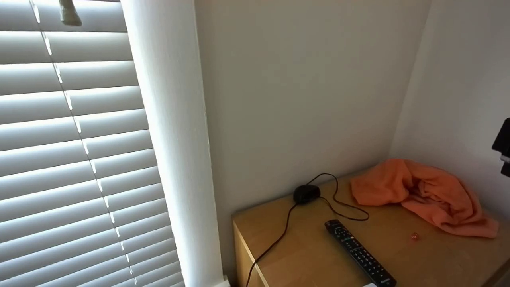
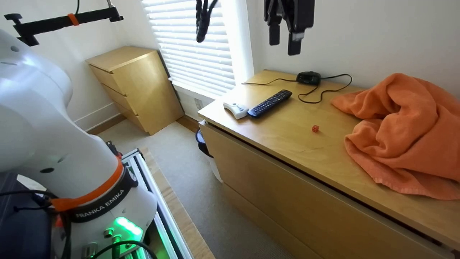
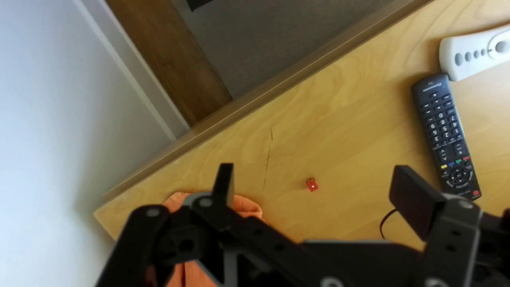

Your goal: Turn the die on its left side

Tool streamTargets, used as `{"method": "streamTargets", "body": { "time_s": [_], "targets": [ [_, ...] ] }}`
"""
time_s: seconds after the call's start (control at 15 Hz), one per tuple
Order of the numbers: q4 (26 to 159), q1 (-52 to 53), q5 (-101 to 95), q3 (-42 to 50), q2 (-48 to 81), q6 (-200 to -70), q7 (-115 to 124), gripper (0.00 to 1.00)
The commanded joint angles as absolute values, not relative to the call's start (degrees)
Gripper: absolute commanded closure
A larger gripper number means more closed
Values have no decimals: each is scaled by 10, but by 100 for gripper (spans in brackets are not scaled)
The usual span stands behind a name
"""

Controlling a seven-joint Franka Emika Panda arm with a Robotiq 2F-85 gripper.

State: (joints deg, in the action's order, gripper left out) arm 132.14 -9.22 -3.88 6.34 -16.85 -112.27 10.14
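Observation:
A small red die point(image 3: 312, 184) lies on the wooden dresser top. In the wrist view its upper face shows one white dot and a side face shows several dots. The die also shows in both exterior views point(image 1: 414, 236) point(image 2: 315, 128). My gripper point(image 3: 313, 173) is open and empty, its two black fingers wide apart. In the wrist view the die appears between the fingertips, well below them. In an exterior view the gripper point(image 2: 284, 44) hangs high above the dresser, fingers pointing down. Only part of it shows at the right edge of an exterior view point(image 1: 504, 153).
An orange towel point(image 2: 402, 118) lies bunched beside the die. A black remote point(image 2: 269, 103), a white controller point(image 2: 236, 109) and a black device with a cord point(image 2: 308, 78) also lie on the dresser point(image 2: 287, 140). The wall stands behind it. The dresser's front edge drops to the floor.

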Motion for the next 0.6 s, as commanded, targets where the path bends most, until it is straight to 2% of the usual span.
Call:
{"method": "streamTargets", "body": {
  "time_s": [0.0,0.53],
  "targets": [
    [1303,-100,44,97,-95,-1158,109,0],
    [1256,-125,247,131,71,-1207,119,0]
  ]
}}
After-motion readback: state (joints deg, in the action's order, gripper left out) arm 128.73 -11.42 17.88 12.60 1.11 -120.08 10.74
